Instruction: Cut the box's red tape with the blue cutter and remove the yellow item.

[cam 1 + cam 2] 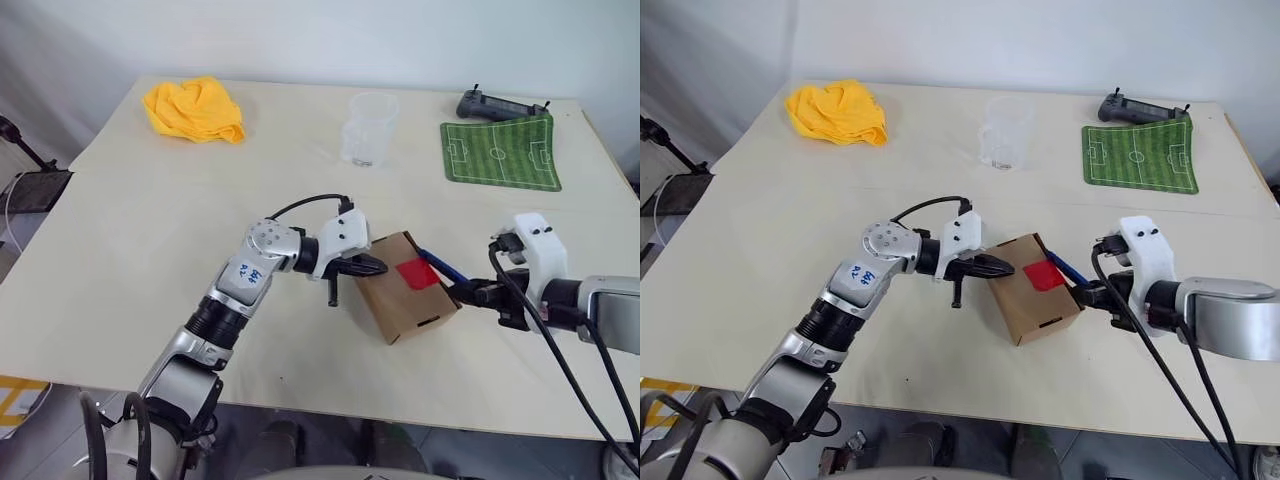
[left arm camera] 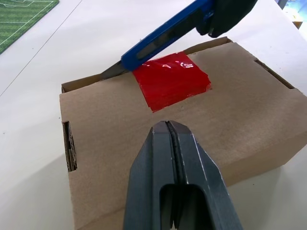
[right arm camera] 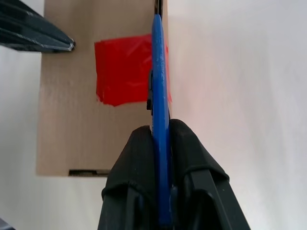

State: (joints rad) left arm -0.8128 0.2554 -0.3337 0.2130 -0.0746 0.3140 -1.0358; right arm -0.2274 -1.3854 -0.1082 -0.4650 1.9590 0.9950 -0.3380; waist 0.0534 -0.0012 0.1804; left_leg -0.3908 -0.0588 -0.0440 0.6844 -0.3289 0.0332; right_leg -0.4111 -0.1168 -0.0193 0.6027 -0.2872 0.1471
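Two sets of fingers are working on the box (image 1: 405,288) here, one from each side. The left gripper (image 1: 372,266) has its fingers clenched together with nothing between them, and their tips press against the box's top face, just short of the red tape (image 2: 171,80) from where they come in. The box sits on the tabletop (image 1: 150,220) between the two grippers, tilted a bit, tape side up. The right gripper (image 1: 462,292) has its fingers clamped on the blue cutter (image 3: 160,76), which sticks straight out past the fingertips and runs along the far edge of the tape, right over the seam at the box's edge. In the left wrist view the cutter's dark tip (image 2: 112,72) sits at the box rim just beyond the tape's corner. Well past both sets of fingers, toward the far side of the tabletop, there's a crumpled yellow cloth (image 1: 194,109) off beyond the left gripper, a clear plastic cup (image 1: 369,129) roughly straight ahead of the box, and a green soccer-field mat (image 1: 501,153) with a dark controller (image 1: 497,106) behind it, out beyond the right gripper.
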